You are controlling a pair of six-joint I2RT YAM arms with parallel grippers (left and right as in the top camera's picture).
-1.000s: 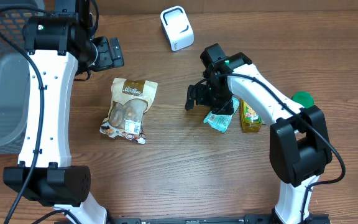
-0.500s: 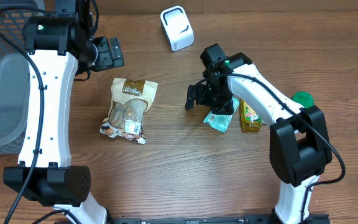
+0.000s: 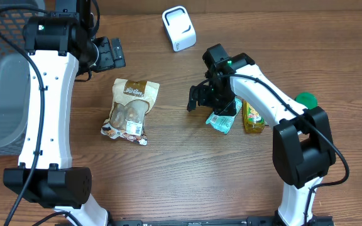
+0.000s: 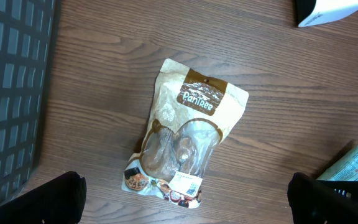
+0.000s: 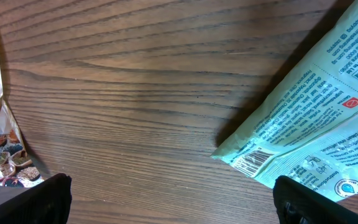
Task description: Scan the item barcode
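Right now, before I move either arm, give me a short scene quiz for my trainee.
1. True or false: the left gripper and the right gripper are both open.
2. Which item shows a barcode in the right wrist view? A white scanner; B teal packet; C green lid.
3. What brand word is printed on the brown pouch?
Key: 1 true; 2 B; 3 PanTree.

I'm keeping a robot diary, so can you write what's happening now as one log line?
left gripper: open, clear of snack bag | right gripper: open, by teal packet | held: nothing | scanner: untouched
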